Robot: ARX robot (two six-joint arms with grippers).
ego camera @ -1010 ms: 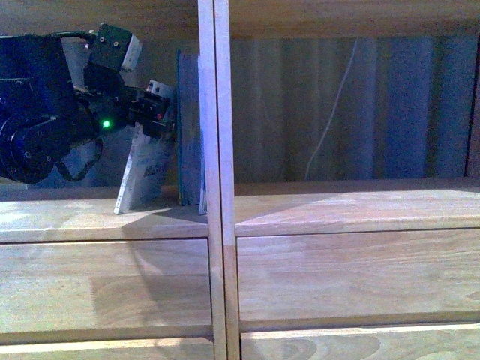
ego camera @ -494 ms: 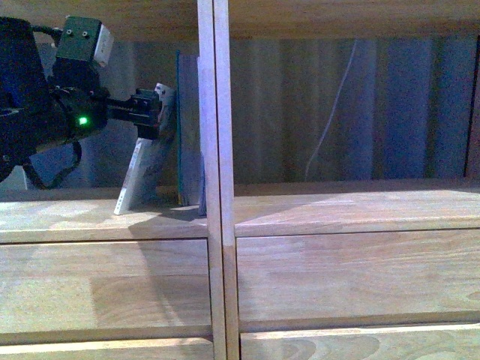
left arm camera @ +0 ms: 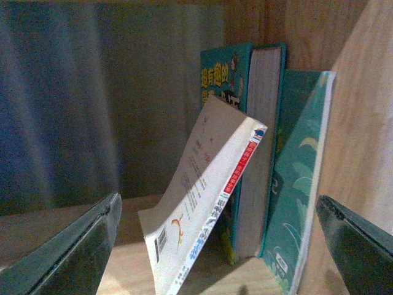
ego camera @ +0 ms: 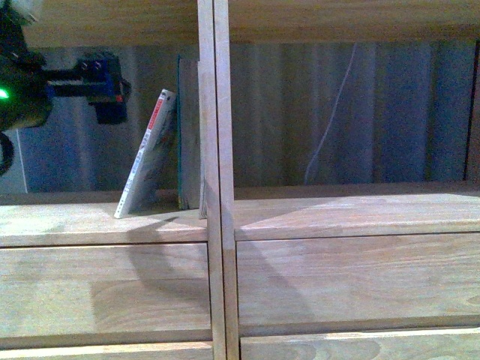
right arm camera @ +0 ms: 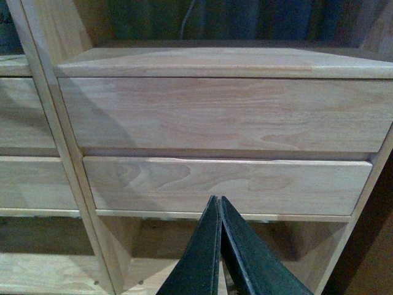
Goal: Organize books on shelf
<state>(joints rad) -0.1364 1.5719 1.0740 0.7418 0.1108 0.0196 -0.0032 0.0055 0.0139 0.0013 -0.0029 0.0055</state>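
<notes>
A pale paperback (ego camera: 148, 154) with a red-and-white spine leans tilted against the upright teal-edged books (ego camera: 187, 135), which stand by the shelf's centre divider (ego camera: 214, 150). My left gripper (ego camera: 112, 90) hangs open to the left of the paperback, apart from it. In the left wrist view the paperback (left arm camera: 202, 209) slants against a teal book with yellow characters (left arm camera: 224, 80), with a thin teal book (left arm camera: 301, 178) beside the wall. The open left gripper (left arm camera: 218, 200) frames them without touching. My right gripper (right arm camera: 220, 203) is shut on nothing, in front of the drawer fronts (right arm camera: 221, 184).
The right-hand compartment (ego camera: 352, 195) holds no books; a thin white cord (ego camera: 330, 120) hangs behind the open back. Drawer fronts (ego camera: 352, 277) run below the shelf board. Lower open compartments (right arm camera: 159, 252) show under the drawers.
My left gripper has let go of the paperback and drawn back to the left and slightly up. The paperback stays leaning against the upright books.
</notes>
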